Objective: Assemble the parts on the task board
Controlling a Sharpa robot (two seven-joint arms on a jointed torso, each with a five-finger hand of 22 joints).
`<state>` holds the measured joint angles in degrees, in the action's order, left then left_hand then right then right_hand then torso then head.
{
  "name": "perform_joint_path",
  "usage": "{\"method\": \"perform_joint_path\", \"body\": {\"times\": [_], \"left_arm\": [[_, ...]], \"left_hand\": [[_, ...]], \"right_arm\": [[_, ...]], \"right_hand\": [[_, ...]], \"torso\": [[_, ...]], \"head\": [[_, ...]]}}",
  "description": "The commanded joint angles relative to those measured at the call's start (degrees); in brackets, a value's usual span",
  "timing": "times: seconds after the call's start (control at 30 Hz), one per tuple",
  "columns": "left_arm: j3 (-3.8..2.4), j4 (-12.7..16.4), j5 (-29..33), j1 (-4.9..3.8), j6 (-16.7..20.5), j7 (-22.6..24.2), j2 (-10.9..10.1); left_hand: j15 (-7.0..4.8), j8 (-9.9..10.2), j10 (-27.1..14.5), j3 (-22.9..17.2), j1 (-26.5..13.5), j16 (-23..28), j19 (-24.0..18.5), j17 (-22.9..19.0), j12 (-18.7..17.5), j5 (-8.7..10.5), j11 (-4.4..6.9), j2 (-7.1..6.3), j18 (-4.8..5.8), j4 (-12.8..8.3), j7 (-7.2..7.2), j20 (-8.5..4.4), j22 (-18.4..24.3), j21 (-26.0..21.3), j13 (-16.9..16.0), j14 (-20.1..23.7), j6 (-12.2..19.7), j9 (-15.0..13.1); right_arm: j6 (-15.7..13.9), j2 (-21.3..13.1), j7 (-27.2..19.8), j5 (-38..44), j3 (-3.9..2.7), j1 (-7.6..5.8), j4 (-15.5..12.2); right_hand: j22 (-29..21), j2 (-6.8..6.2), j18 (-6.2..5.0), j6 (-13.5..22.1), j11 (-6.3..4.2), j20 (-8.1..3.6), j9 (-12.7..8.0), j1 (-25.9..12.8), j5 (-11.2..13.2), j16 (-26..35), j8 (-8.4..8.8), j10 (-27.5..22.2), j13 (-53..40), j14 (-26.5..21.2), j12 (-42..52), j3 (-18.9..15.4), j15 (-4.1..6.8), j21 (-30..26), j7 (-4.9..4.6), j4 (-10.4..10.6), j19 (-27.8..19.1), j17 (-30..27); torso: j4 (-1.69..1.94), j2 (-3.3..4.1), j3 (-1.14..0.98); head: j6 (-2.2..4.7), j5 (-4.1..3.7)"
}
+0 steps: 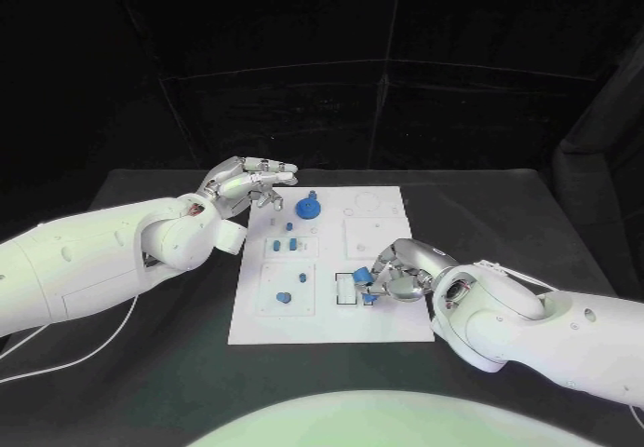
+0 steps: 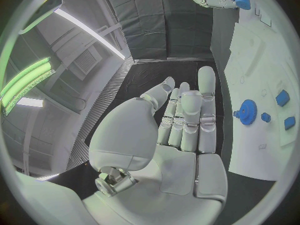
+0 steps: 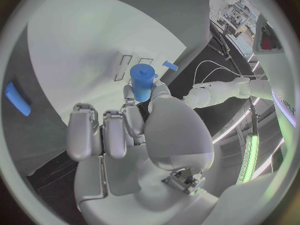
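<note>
One blue peg (image 3: pixel 142 82) sat pinched upright in the right hand (image 1: pixel 397 270) fingers — board slot (image 1: pixel 348 287) at nine o'clock — left hand (image 1: pixel 249 182) fingers spread.

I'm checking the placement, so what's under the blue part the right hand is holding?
The white task board lies under the blue part, near a dark-outlined recess. The right hand hides the exact spot below.

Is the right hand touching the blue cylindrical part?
Touching. In the right wrist view the right hand pinches the blue cylindrical part between thumb and a finger, above the task board.
</note>
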<state>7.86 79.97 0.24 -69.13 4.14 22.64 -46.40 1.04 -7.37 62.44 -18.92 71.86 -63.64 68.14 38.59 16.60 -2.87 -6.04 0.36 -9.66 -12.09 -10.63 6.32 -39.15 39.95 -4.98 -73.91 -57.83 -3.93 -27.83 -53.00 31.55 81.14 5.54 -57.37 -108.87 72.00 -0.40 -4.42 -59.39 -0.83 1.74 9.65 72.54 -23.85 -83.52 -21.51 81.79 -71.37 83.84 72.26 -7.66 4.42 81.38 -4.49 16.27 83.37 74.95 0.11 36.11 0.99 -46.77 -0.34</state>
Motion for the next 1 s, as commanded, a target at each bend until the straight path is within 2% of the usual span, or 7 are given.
{"method": "perform_joint_path", "body": {"times": [0.03, 0.23, 0.53, 0.7, 0.77, 0.83, 1.0], "left_arm": [[-0.04, 0.2, 0.2, -0.07, -0.7, 0.3, 0.1], [-0.04, 0.2, 0.2, -0.07, -0.7, 0.2, 0.1], [-0.04, 0.2, 0.2, -0.08, -0.8, 0.1, 0.2], [-0.04, 0.2, 0.2, -0.08, -0.8, 0.1, 0.2], [-0.04, 0.2, 0.2, -0.08, -0.8, 0.1, 0.2], [-0.04, 0.2, 0.2, -0.08, -0.9, 0.0, 0.2], [-0.04, 0.1, 0.2, -0.08, -0.9, 0.0, 0.3]], "left_hand": [[-0.02, -0.3, -0.4, 0.3, -0.1, -0.2, 0.0, -0.1, 0.1, 0.04, 0.08, 0.22, -0.77, -0.1, 0.20, 0.37, 0.1, -0.2, -0.1, 0.5, 0.4, 0.0], [-0.02, -0.3, -0.4, 0.3, -0.1, -0.2, 0.0, -0.1, 0.1, 0.04, 0.08, 0.22, -0.77, -0.1, 0.20, 0.37, 0.1, -0.2, -0.1, 0.5, 0.4, 0.0], [0.00, -0.4, -0.6, 0.4, -0.1, -0.2, 0.0, -0.1, 0.2, 0.04, 0.05, 0.22, -0.77, -0.1, 0.17, 0.39, 0.1, -0.3, -0.1, 0.5, 0.5, 0.0], [0.00, -0.4, -0.6, 0.4, -0.1, -0.2, 0.0, -0.1, 0.2, 0.04, 0.05, 0.22, -0.77, -0.1, 0.17, 0.39, 0.1, -0.3, -0.1, 0.5, 0.5, 0.0], [0.00, -0.4, -0.6, 0.4, -0.1, -0.2, 0.0, -0.1, 0.2, 0.04, 0.05, 0.22, -0.77, -0.1, 0.17, 0.39, 0.1, -0.3, -0.1, 0.5, 0.5, 0.0], [0.00, -0.4, -0.6, 0.4, -0.1, -0.2, 0.0, -0.1, 0.2, 0.04, 0.05, 0.22, -0.77, -0.1, 0.17, 0.39, 0.1, -0.3, -0.1, 0.5, 0.5, 0.0], [0.00, -0.4, -0.6, 0.4, -0.1, -0.2, 0.0, -0.1, 0.2, 0.04, 0.05, 0.22, -0.77, -0.1, 0.17, 0.39, 0.1, -0.3, -0.1, 0.5, 0.5, 0.0]], "right_arm": [[-1.0, 0.9, -0.5, -2.5, -0.04, -0.09, 0.4], [2.7, 3.0, 1.6, -3.1, -0.04, -0.10, 2.2], [2.8, 5.8, 4.2, -2.8, -0.05, -0.11, 4.4], [2.7, 6.5, 4.8, -2.2, -0.05, -0.12, 5.0], [2.6, 6.8, 4.7, -1.8, -0.05, -0.12, 5.3], [2.2, 7.0, 4.6, -1.4, -0.05, -0.12, 5.6], [1.7, 7.2, 4.9, -0.3, -0.05, -0.13, 5.9]], "right_hand": [[0.1, 0.40, 0.89, -1.5, -0.18, -0.29, 1.5, 0.3, -0.2, -0.3, -0.18, 0.1, 0.0, 3.8, 0.2, -0.3, 0.42, 0.2, 1.04, 0.0, 0.3, 0.7], [0.2, 1.26, 0.92, -2.5, -0.41, -0.43, 2.3, -1.9, 1.7, -0.4, -0.36, 0.3, -0.1, 3.8, -0.2, -1.7, 0.59, 0.3, 1.37, 0.4, 0.3, 0.9], [-0.1, 1.98, 0.86, -3.2, -0.75, -0.64, 3.2, -3.1, 3.5, -0.3, -0.50, -0.5, 2.3, 3.7, -3.0, -3.0, 0.85, 0.1, 1.76, 0.3, 0.2, 0.9], [-0.2, 1.85, 0.84, -3.8, -0.96, -0.81, 4.0, -4.6, 8.3, -0.2, -0.75, -0.1, 1.8, 3.6, -2.9, -4.7, 1.02, -0.1, 2.02, 0.3, 0.1, 0.8], [-0.4, 0.52, 0.81, -3.7, -0.92, -0.85, 4.3, -5.7, 10.9, -0.1, -0.68, -0.2, 1.8, 3.6, -3.2, -6.0, 1.02, -0.2, 1.99, 0.4, 0.1, 0.7], [-0.7, -2.86, 0.77, -2.5, -0.54, -0.66, 4.7, -8.0, 14.2, 0.6, -0.16, -0.9, 2.7, 3.4, -4.6, -6.2, 0.80, -0.5, 1.59, 0.6, -0.2, -0.4], [-1.3, -7.14, 0.63, -1.3, -0.18, -0.41, 5.4, -12.1, 16.5, 1.2, 0.13, -2.3, 4.5, 3.2, -7.2, -3.6, 0.42, -0.9, 1.14, 0.7, -0.6, -1.3]], "torso": [[0.02, 0.05, 0.04], [0.10, 0.04, 0.09], [-0.04, 0.05, 0.00], [-0.07, 0.02, 0.04], [-0.15, 0.00, 0.01], [-0.17, -0.01, 0.03], [-0.12, -0.02, 0.00]], "head": [[-0.09, 0.19], [-0.14, 0.35], [-0.14, 0.73], [-0.25, 0.86], [-0.30, 0.93], [-0.27, 0.92], [-0.28, 0.95]]}}
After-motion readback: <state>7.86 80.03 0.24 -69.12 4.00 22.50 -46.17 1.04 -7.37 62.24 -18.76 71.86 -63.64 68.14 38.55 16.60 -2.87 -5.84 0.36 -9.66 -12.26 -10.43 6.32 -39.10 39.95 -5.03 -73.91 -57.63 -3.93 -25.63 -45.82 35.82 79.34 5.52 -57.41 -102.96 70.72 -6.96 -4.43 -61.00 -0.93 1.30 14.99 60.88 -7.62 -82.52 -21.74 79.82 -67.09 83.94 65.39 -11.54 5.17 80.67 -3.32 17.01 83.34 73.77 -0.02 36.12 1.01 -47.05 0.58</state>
